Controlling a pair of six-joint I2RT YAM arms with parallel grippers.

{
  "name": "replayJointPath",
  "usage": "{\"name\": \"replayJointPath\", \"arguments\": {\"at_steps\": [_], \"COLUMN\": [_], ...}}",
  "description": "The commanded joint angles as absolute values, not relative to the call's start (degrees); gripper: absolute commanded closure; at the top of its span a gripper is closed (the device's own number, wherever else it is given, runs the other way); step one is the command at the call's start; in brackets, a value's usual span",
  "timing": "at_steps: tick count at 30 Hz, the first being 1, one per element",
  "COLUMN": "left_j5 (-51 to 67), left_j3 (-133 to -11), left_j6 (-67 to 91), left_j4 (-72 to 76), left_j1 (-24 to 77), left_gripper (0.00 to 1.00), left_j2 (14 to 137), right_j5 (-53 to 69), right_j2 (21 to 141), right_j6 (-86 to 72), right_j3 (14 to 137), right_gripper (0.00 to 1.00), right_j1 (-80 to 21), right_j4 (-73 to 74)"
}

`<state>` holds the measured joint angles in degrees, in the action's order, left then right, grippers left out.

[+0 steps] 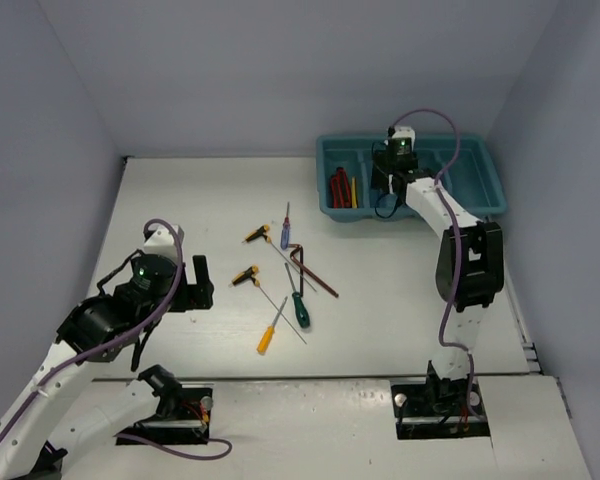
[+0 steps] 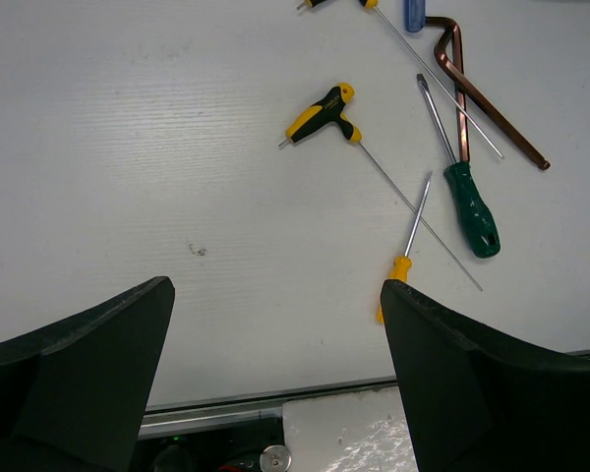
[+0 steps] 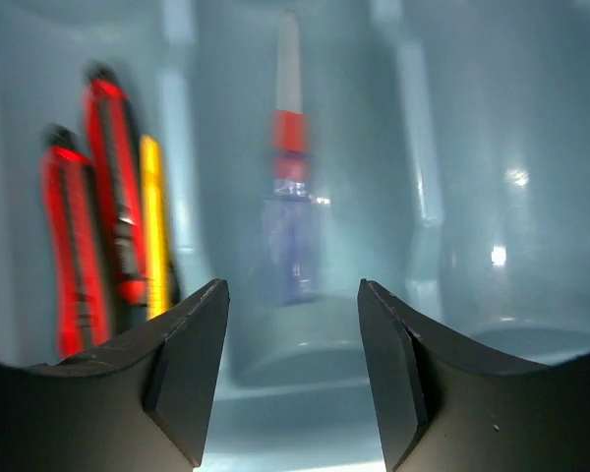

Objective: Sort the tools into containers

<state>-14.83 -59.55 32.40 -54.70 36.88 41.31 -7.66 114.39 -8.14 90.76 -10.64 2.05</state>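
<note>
The teal tray of containers stands at the far right. My right gripper hangs over it, open and holding nothing. Beyond its fingers a blurred screwdriver with a red band lies in the second compartment. Two red utility knives and a yellow-handled tool lie in the leftmost compartment. My left gripper is open over bare table. Ahead of it lie a yellow-black T-handle, a green screwdriver, a yellow screwdriver and a dark hex key.
A second T-handle and a blue screwdriver lie farther back in the table's middle. The table's near edge and a metal rail run just under the left gripper. Grey walls close in the left, back and right sides.
</note>
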Motion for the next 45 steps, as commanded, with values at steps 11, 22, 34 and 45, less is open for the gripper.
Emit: {"name": "replayJointPath", "arguments": {"at_steps": [11,22,34,45], "left_j5": [-15.63,-12.54,-10.46,-9.93], "left_j3": [-61.87,-60.39,-58.97,-59.51], "left_j6": [31.09,31.25,31.73,31.29], "left_j4": [-53.63,-53.88,-54.94,-55.55], "left_j1": [36.47,36.47,36.47,36.48], "left_gripper": [0.16,0.16,0.16,0.16], "left_j2": [43.92,41.62,39.02,38.32], "right_j5": [-22.75,-26.98,-26.62,-27.43], "right_j2": [100.59,117.45,131.15,131.04], "right_j6": [-24.43,-31.16,-32.79,-28.92], "right_j3": [87.65,93.55,100.12,103.55], "right_gripper": [0.52,0.53,0.56,1.0], "right_j1": [-37.28,-45.28,-44.91,-43.95], "right_j4": [-1.39,-1.32,-1.32,-1.32]}}
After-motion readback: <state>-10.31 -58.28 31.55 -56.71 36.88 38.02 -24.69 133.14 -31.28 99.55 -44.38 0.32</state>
